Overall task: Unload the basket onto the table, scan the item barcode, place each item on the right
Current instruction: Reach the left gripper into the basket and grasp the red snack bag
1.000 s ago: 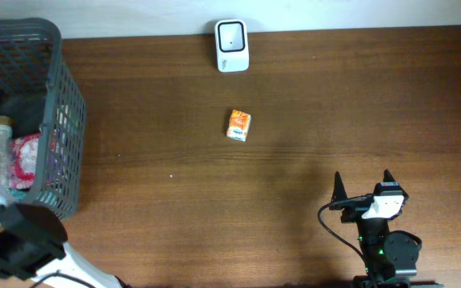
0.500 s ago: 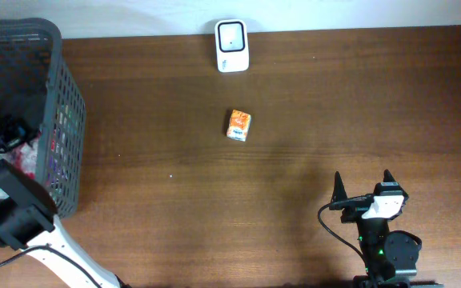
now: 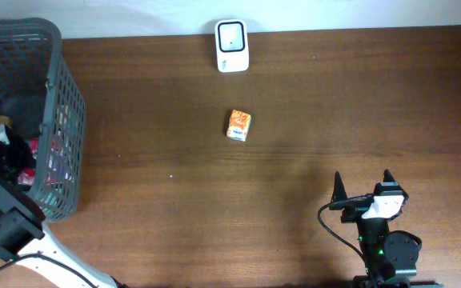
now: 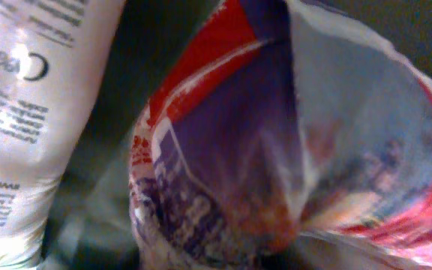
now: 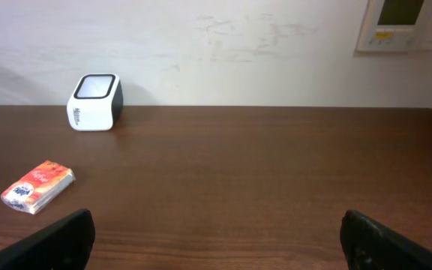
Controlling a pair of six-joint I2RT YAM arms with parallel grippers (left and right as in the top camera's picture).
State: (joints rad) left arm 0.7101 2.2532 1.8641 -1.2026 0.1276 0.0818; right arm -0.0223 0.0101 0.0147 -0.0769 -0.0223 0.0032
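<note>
The work surface is a dark wooden table [image 3: 310,112] set against a pale wall [image 5: 238,52]. A white scanner [image 3: 231,46] stands at the far edge, its window facing up and toward the arms, so that goods can be presented over it. A small orange packet [image 3: 239,126] lies flat on the bare wood just in front of the scanner, apart from both arms.

A grey mesh basket [image 3: 69,128] occupies the left end and holds the stock. The left gripper [image 3: 8,152] is lowered inside it among the goods. By my judgement the item to be scanned is being chosen there, though no picture confirms which one.

The right gripper [image 3: 362,180] is parked near the front edge with its fingers spread wide and nothing between them. It is well clear of the scanner and the orange packet, which reads as waiting.

The overhead view shows the layout and the left arm's position in the basket, but little of the contents. The left wrist view supplies those: a crinkled red and purple wrapper [image 4: 261,150] fills the frame, with a white printed tube [image 4: 28,97] beside it. That view shows no fingers, so I cannot tell whether the left one is gripping. The right wrist view shows the scanner's front and the packet's printed face.
</note>
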